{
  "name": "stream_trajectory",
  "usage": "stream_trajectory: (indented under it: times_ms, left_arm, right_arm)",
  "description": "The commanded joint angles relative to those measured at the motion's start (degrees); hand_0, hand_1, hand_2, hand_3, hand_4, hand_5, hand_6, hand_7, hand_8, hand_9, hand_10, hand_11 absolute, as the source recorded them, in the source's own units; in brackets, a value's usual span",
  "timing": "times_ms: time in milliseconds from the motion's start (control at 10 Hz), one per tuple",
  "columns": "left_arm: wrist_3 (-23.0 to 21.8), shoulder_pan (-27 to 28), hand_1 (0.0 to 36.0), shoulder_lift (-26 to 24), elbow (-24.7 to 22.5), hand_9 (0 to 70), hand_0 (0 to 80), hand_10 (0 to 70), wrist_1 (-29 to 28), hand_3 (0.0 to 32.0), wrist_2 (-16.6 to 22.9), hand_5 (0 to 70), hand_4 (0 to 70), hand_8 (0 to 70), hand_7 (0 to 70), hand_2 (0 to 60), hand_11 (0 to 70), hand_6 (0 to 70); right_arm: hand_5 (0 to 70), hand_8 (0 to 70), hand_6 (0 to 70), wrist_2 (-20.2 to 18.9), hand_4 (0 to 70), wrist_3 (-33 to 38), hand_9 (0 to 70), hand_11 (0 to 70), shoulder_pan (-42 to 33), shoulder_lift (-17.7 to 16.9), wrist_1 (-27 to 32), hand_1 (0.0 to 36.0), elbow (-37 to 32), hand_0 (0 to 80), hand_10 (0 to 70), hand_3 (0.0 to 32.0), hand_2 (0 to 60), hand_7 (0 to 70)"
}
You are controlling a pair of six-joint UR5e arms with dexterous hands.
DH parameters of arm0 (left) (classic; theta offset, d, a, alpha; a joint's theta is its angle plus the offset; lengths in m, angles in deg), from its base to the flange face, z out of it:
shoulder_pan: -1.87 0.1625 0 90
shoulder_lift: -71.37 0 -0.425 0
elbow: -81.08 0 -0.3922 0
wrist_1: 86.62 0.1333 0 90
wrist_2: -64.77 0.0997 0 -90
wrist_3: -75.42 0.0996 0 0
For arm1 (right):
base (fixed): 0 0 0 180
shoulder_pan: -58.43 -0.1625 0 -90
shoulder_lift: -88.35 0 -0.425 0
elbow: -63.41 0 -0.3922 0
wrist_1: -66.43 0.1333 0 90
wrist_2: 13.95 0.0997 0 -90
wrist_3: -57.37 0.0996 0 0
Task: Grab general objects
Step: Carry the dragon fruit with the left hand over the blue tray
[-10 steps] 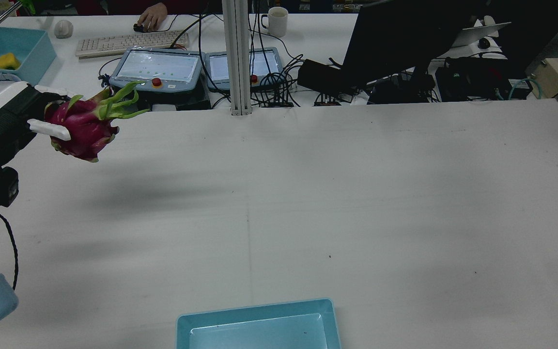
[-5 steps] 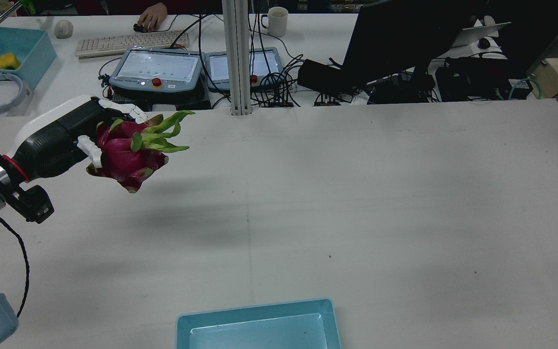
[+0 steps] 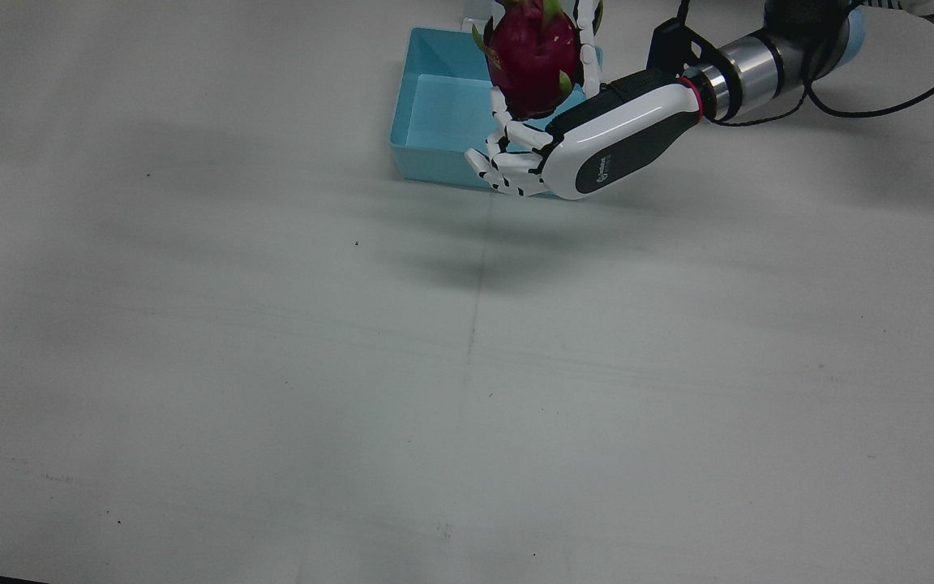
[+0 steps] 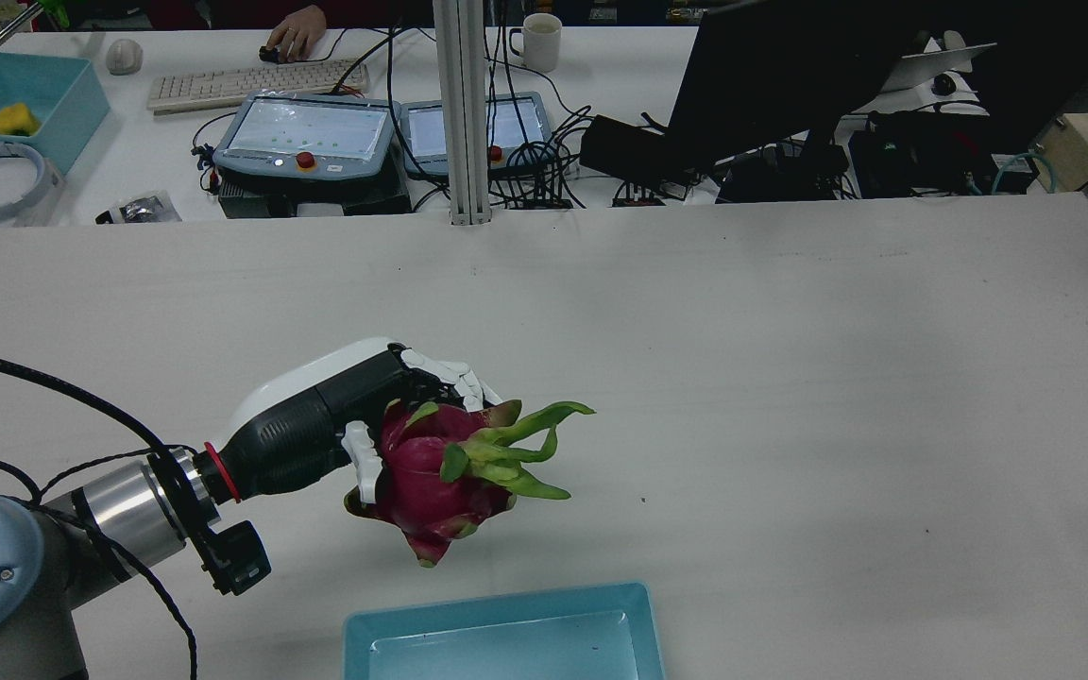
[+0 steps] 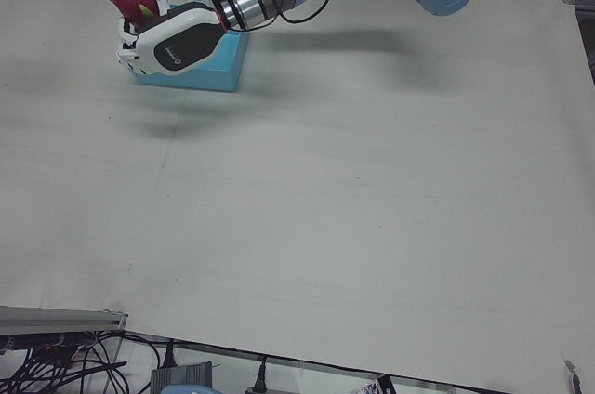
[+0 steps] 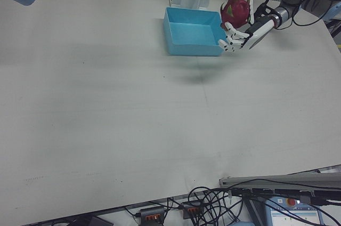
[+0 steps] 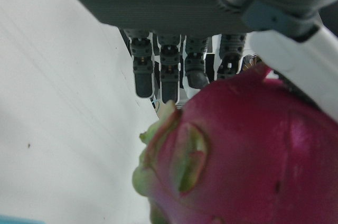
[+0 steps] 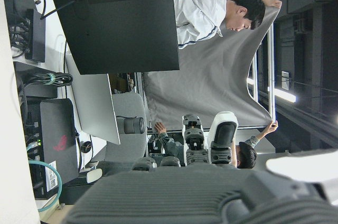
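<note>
While gripping the dragon fruit (image 4: 431,496), the left robot hand (image 4: 355,416) hovers beside the tray's rim (image 4: 497,603).

Dragon fruit (image 4: 431,486): in the left hand (image 4: 346,411), above the table (image 4: 790,397).
Tray (image 4: 506,637): on the table, just behind and right of the fruit.

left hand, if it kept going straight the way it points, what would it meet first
Probably nothing: the left hand, shut on the dragon fruit, points across bare table. The blue tray lies off to the side of that line, though depth is unclear.
</note>
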Motion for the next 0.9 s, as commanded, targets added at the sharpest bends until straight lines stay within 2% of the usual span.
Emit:
stream_trajectory:
  times_ms: [0, 200, 500, 600, 700, 800]
  left_arm:
    - [0.29, 9.74, 1.7, -3.52, 0.88, 32.2, 57.5, 24.3, 1.86, 0.0, -5.09, 52.2, 70.0, 21.9, 69.8, 0.0, 34.9, 37.4]
    - [0.38, 13.27, 0.5, -4.4, 1.59, 31.8, 55.7, 24.2, 1.95, 0.0, -7.12, 50.9, 70.0, 22.4, 69.6, 0.0, 34.6, 37.1]
    - [0.29, 13.81, 0.0, -4.49, 3.95, 31.3, 52.3, 23.2, 0.46, 0.0, -5.64, 49.1, 70.0, 24.0, 69.4, 0.0, 32.8, 36.9]
    - [0.38, 15.38, 0.0, -4.49, 4.14, 27.0, 49.2, 21.2, 0.28, 0.0, -5.46, 41.5, 70.0, 21.4, 67.0, 0.0, 29.9, 33.2]
    - [0.38, 16.35, 0.1, -4.49, 4.23, 8.0, 46.9, 11.5, 0.28, 0.0, -5.46, 19.2, 47.2, 10.3, 47.2, 0.0, 16.2, 16.0]
    - [0.38, 16.62, 3.5, -4.49, 4.14, 4.7, 48.2, 7.5, 0.28, 0.0, -5.46, 9.8, 11.6, 4.8, 30.6, 0.0, 11.4, 5.7]
  right_arm:
    - [0.0, 0.0, 0.0, 0.02, 0.0, 0.0, 0.0, 0.0, -0.09, 0.0, 0.0, 0.0, 0.08, 0.0, 0.0, 0.0, 0.0, 0.0]
    - [0.0, 0.0, 0.0, 0.02, 0.0, 0.0, 0.0, 0.0, -0.09, 0.0, 0.0, 0.0, 0.08, 0.0, 0.0, 0.0, 0.0, 0.0]
    - [0.0, 0.0, 0.0, 0.02, 0.0, 0.0, 0.0, 0.0, -0.09, 0.0, 0.0, 0.0, 0.08, 0.0, 0.0, 0.0, 0.0, 0.0]
    - [0.0, 0.0, 0.0, 0.02, 0.0, 0.0, 0.0, 0.0, -0.09, 0.0, 0.0, 0.0, 0.08, 0.0, 0.0, 0.0, 0.0, 0.0]
    - [0.0, 0.0, 0.0, 0.02, 0.0, 0.0, 0.0, 0.0, -0.09, 0.0, 0.0, 0.0, 0.08, 0.0, 0.0, 0.0, 0.0, 0.0]
    - [0.0, 0.0, 0.0, 0.02, 0.0, 0.0, 0.0, 0.0, 0.0, 0.0, 0.0, 0.0, 0.08, 0.0, 0.0, 0.0, 0.0, 0.0]
